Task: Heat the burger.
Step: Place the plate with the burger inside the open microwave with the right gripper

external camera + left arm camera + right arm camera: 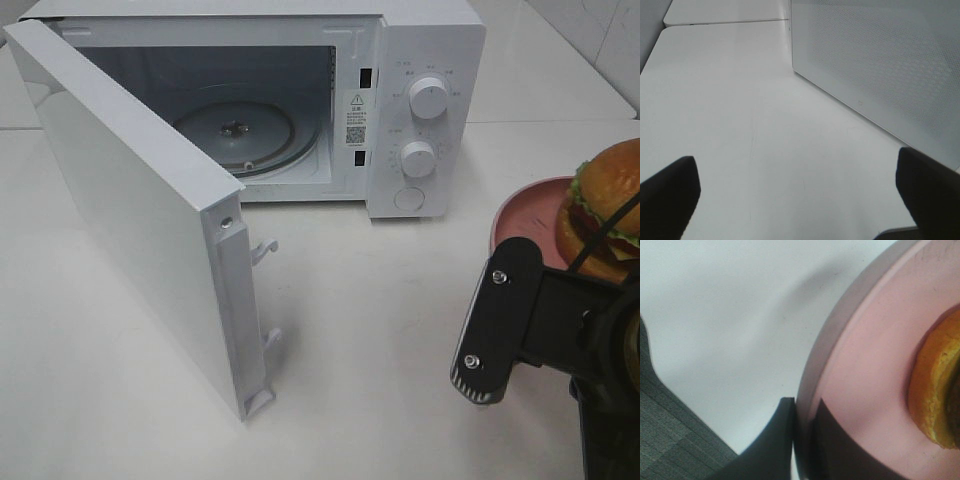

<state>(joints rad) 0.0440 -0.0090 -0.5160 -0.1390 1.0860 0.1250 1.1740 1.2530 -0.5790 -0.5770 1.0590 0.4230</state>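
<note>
The burger (608,200), with a golden bun and a green lettuce edge, sits on a round pink plate (522,222) at the right edge of the exterior view. My right gripper (802,412) is shut on the plate's rim (860,380), one finger above it and one below. The burger's bun (935,390) lies just beyond those fingers. The right arm's black wrist (505,320) stands in front of the plate. My left gripper (800,197) is open over bare table with nothing between its fingers (667,195). It does not show in the exterior view.
A white microwave (425,100) stands at the back, its door (130,210) swung wide open toward the front left, with the glass turntable (240,130) bare inside. The door's outer face (880,65) is close to my left gripper. The table edge and grey floor (670,440) lie by the plate.
</note>
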